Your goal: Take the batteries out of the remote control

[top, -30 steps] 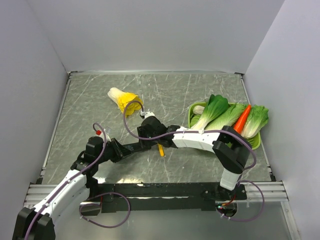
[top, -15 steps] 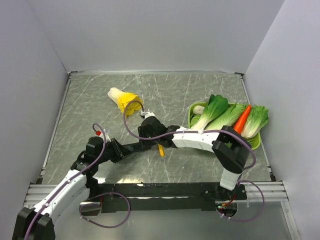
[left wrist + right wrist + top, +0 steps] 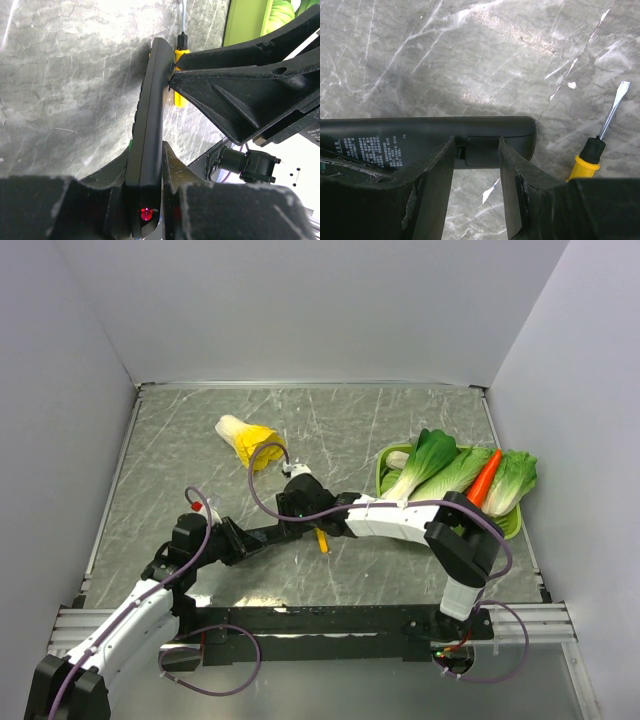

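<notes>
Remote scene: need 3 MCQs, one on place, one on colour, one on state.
1. Where is the screwdriver?
A) on the table, by the remote's end
B) in the green tray
C) in a gripper

2. What colour is the screwdriver's handle?
A) red
B) yellow
C) blue

3. What is the left gripper doing?
A) open above the tray
B) shut on the remote
C) shut on a carrot

Answers:
1 A: the right wrist view shows it flat on the marble next to the remote's end.
2 B: the handle is yellow in both wrist views.
3 B: the left wrist view shows the remote clamped edge-on between its fingers.
</notes>
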Motion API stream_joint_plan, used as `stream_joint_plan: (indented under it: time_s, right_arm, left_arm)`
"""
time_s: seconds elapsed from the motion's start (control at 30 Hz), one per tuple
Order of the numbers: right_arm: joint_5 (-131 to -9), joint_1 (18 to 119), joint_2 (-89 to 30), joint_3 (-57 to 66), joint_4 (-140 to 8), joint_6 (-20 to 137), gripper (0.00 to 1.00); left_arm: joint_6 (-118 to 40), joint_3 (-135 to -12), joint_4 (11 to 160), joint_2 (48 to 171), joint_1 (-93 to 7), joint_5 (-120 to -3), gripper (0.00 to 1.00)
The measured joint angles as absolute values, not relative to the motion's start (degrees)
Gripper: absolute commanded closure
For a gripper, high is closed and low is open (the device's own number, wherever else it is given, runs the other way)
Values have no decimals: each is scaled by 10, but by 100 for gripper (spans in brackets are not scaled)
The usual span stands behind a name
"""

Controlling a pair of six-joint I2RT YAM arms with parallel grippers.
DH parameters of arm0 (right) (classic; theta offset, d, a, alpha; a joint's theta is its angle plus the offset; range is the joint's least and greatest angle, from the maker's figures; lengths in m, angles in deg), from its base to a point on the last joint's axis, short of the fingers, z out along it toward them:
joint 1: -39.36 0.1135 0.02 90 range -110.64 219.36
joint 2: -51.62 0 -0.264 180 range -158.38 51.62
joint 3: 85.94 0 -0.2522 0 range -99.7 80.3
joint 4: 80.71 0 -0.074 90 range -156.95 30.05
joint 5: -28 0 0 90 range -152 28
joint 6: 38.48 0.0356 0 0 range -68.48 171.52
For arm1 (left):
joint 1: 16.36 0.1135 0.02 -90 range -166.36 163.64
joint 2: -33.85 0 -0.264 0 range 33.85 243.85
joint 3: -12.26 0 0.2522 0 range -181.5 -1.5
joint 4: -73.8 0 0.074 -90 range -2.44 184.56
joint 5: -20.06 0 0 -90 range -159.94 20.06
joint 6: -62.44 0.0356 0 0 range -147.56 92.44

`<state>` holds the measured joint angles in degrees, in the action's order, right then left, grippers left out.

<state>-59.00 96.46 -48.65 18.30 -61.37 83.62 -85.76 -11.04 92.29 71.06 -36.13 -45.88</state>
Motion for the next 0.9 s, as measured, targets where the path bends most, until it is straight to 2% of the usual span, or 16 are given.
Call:
stream_joint_plan:
  time_s: [0.6,0.9]
  right_arm:
    - [-594,965,-479,197,-618,837,51]
    - [-539,994,-483,168,-562,836,56]
  left_arm:
    - [-858,-110,926,707,-362,-459,99]
    - [-858,-110,930,703,-363,-461,99]
